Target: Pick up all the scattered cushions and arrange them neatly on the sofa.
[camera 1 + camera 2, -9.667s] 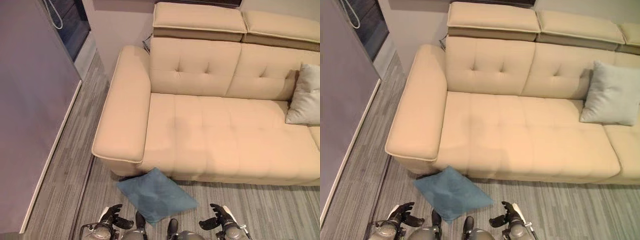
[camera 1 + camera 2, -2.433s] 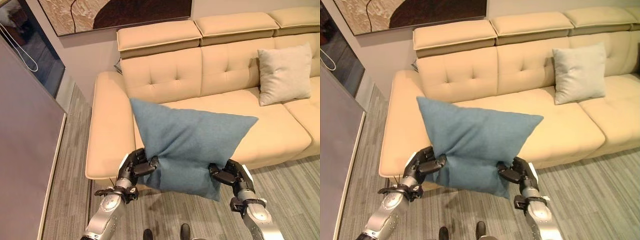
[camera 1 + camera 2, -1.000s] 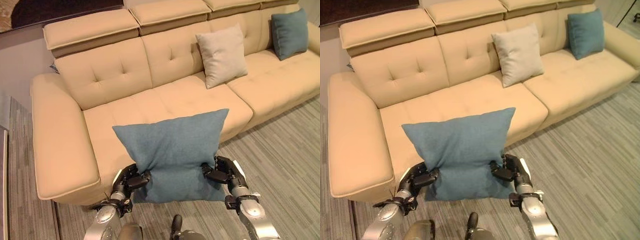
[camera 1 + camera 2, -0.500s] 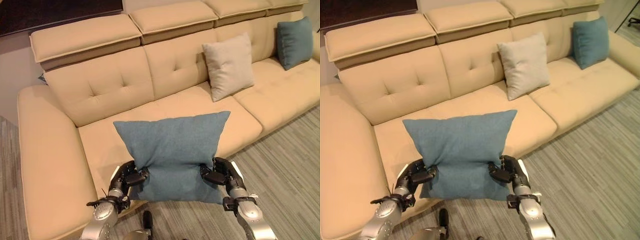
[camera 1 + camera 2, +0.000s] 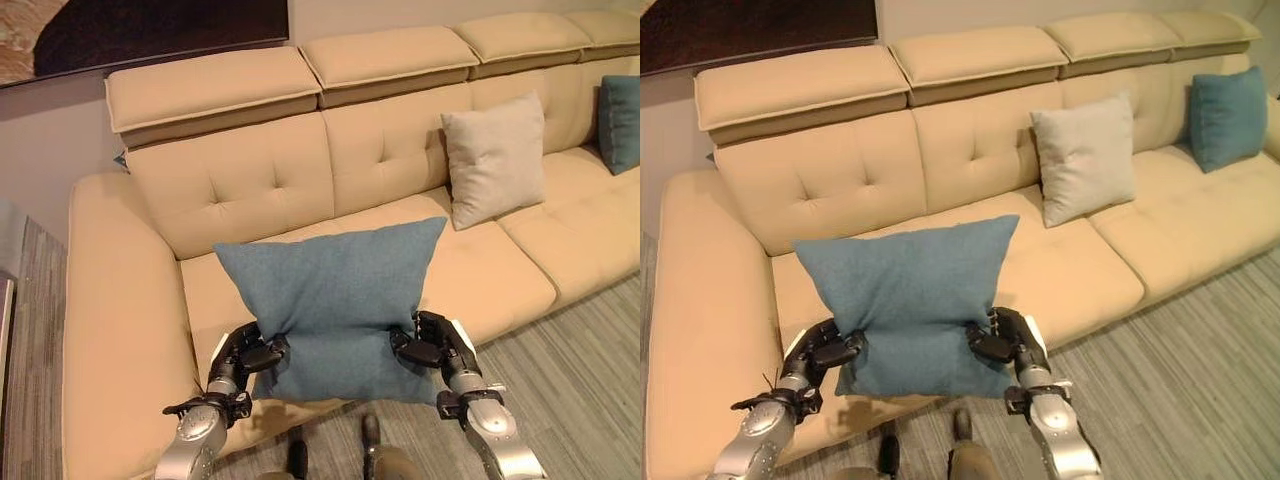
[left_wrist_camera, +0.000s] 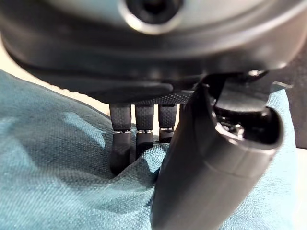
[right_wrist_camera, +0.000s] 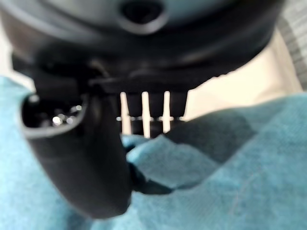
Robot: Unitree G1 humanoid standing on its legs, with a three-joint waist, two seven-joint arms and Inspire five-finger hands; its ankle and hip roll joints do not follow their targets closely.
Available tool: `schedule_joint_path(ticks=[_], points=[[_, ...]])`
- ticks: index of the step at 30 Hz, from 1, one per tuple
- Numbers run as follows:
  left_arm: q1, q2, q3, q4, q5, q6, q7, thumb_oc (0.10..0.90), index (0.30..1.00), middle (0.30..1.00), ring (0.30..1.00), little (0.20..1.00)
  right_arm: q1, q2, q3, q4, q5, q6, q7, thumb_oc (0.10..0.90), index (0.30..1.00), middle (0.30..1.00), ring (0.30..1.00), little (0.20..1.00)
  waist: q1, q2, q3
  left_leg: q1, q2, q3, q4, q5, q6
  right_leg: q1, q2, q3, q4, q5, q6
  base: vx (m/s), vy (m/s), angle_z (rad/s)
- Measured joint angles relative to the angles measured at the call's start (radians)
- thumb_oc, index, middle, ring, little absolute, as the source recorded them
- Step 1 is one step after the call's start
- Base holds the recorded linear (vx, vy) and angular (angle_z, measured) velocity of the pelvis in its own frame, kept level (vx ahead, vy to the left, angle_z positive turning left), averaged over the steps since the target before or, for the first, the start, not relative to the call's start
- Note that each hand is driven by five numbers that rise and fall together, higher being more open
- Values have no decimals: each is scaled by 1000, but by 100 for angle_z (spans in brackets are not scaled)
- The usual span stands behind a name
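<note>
A blue cushion (image 5: 335,290) hangs upright between my two hands, over the front of the beige sofa (image 5: 250,190) seat at its left section. My left hand (image 5: 238,357) pinches its lower left side, thumb and fingers (image 6: 129,139) curled into the cloth (image 6: 57,182). My right hand (image 5: 432,345) pinches the lower right side the same way, cloth (image 7: 230,182) bunched between thumb and fingers (image 7: 153,112). A grey cushion (image 5: 495,158) leans against the sofa back to the right. Another blue cushion (image 5: 1228,115) stands at the far right.
The sofa's wide left armrest (image 5: 110,300) lies beside my left arm. Grey striped floor (image 5: 1200,370) runs in front of the sofa on the right. A dark picture (image 5: 150,30) hangs on the wall above the headrests.
Over ten seconds the blue cushion came off the floor into both hands. In the last second the camera shifted and the cushion moved a little further over the seat; both hands kept their hold.
</note>
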Motion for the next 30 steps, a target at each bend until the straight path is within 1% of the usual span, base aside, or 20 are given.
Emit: schedule_joint_path(ticks=[1,2,3,4,5,7,8,9,10,11,12,14,15,16,19,20,22,23,26,30], points=[[10,-13,-2,0,0,1,0,400,300,300,300,300,-5,-11,0,13,0,0,1,400,300,300,300,300,5,19,-2,6,20,-4,0,-8,-15,12,17,-16,-5,0,-16,179,-301,30],[15,-19,-6,-1,0,1,0,400,300,300,300,300,-6,-19,1,22,0,0,2,400,300,300,300,300,7,33,-5,8,41,-18,0,-15,-30,29,36,-23,-24,0,-19,172,-327,54],[13,-47,-6,0,0,0,0,400,300,300,300,300,3,-32,-1,32,1,0,2,400,300,300,300,300,-2,51,-5,0,75,-74,9,-20,-59,69,60,-81,-45,-10,-45,168,-394,105],[10,-58,-15,-3,0,0,-1,400,300,300,300,300,10,-42,-16,37,3,0,1,400,300,300,300,300,-2,49,-5,-4,110,-84,15,-24,-68,90,82,-138,-48,-28,-74,122,-343,142],[4,-58,-29,-3,0,0,-1,400,300,300,300,300,7,-41,-34,32,4,0,1,400,300,300,300,300,-1,40,-3,-41,122,-85,57,-10,-89,96,89,-186,-51,-42,-94,73,-273,126],[-7,-58,-50,-3,-1,0,-1,400,300,300,300,300,3,-52,-49,32,6,-1,-1,400,300,300,300,300,-1,29,-1,-100,115,-56,136,12,-121,96,80,-239,-58,-52,-110,26,-95,85],[-5,-58,-52,-3,-1,0,-1,400,300,300,300,300,-1,-58,-49,33,6,-1,0,400,300,300,300,300,6,25,2,-112,116,-29,159,21,-126,99,80,-243,-58,-56,-116,46,-36,39],[1,-57,-49,-2,-1,0,-1,400,300,300,300,300,-7,-58,-44,33,6,-1,3,400,300,300,300,300,12,22,5,-121,120,7,171,25,-121,110,79,-252,-61,-58,-124,81,-32,30],[6,-54,-49,-1,-1,0,-1,400,300,300,300,300,-6,-59,-40,32,6,-1,3,400,300,300,300,300,5,24,4,-124,124,32,178,27,-119,124,78,-273,-61,-66,-134,84,12,48],[4,-53,-52,-1,-1,1,-2,400,300,300,300,300,2,-59,-42,32,7,-1,3,400,300,300,300,300,-7,16,9,-126,137,93,181,14,-106,142,77,-299,-81,-78,-149,93,19,58],[2,-52,-50,-2,-1,0,-2,400,300,300,300,300,5,-58,-41,31,8,-1,3,400,300,300,300,300,-7,15,8,-124,140,131,173,7,-94,147,76,-304,-85,-80,-151,59,15,42],[-5,-49,-50,-2,0,0,-2,400,300,300,300,300,4,-57,-42,27,9,-1,1,400,300,300,300,300,-10,9,9,-135,143,177,158,2,-90,149,76,-314,-94,-80,-151,81,38,25],[-6,-48,-52,-3,0,1,-2,400,300,300,300,300,5,-57,-44,27,9,-1,1,400,300,300,300,300,-21,8,10,-134,144,187,130,4,-88,145,80,-325,-95,-80,-150,155,98,15],[-5,-48,-51,-3,0,1,-2,400,300,300,300,300,5,-57,-44,27,9,-1,1,400,300,300,300,300,-21,8,10,-123,145,195,105,4,-88,145,85,-322,-95,-80,-150,173,114,3],[-5,-48,-51,-3,0,1,-2,400,300,300,300,300,10,-57,-44,27,9,-1,1,400,300,300,300,300,-28,16,6,-90,147,184,72,4,-85,144,103,-313,-88,-77,-143,156,126,-16],[-6,-45,-49,-3,0,2,-2,400,300,300,300,300,11,-49,-45,27,9,0,0,400,300,300,300,300,-30,8,6,-80,143,186,56,2,-85,144,101,-304,-86,-79,-134,126,159,-16],[-4,-38,-49,-3,0,2,-2,400,300,300,300,300,15,-37,-46,25,9,0,1,400,300,300,300,300,-27,0,3,-54,128,200,38,1,-75,142,89,-286,-76,-78,-116,80,140,-17],[-4,-35,-49,-3,0,2,-2,400,300,300,300,300,15,-33,-46,25,9,0,0,400,300,300,300,300,-28,0,3,-47,118,204,36,-4,-67,142,80,-280,-70,-79,-113,43,108,-19],[-3,-25,-21,-13,0,2,-2,400,300,300,300,300,6,-24,-32,24,9,0,7,400,300,300,300,300,-12,2,1,-38,91,227,35,-17,-46,119,53,-240,-39,-79,-102,68,189,-30],[-4,-8,5,-17,0,2,-2,400,300,300,300,300,-6,5,-22,24,9,0,11,400,300,300,300,300,4,3,1,-26,68,241,34,-28,-30,82,22,-207,42,-105,-63,55,93,-14]])
